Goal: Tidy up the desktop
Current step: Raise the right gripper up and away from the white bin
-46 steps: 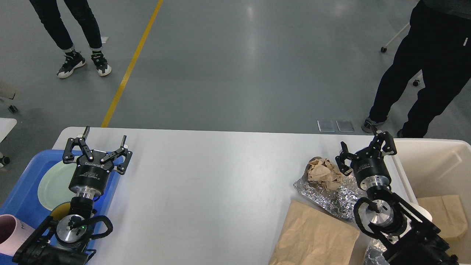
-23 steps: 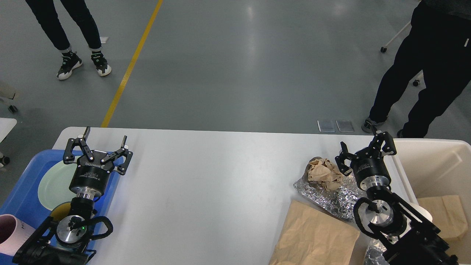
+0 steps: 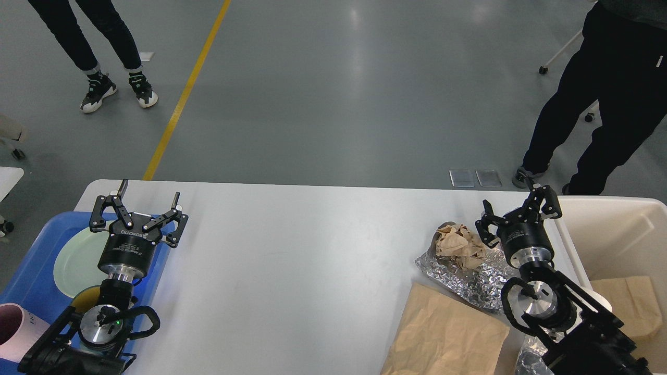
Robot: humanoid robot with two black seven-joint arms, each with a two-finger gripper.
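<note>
The white desktop [image 3: 302, 260] fills the middle of the head view. At its right lie a crumpled brown paper ball [image 3: 458, 245] on a sheet of crinkled foil [image 3: 464, 278], and a flat brown paper bag [image 3: 443, 333] at the front. My right gripper [image 3: 516, 205] is open and empty, just right of the paper ball. My left gripper [image 3: 148, 192] is open and empty above the right edge of the blue tray [image 3: 31, 281].
The blue tray holds a pale green plate [image 3: 75, 260], a yellow item under my left arm and a pink cup [image 3: 15, 328]. A cream bin [image 3: 625, 234] at the right holds a brown bag [image 3: 630, 304]. Two people stand beyond the table.
Both arms hold nearly still; the right gripper has shifted very slightly. The person at the far left has shifted a little.
</note>
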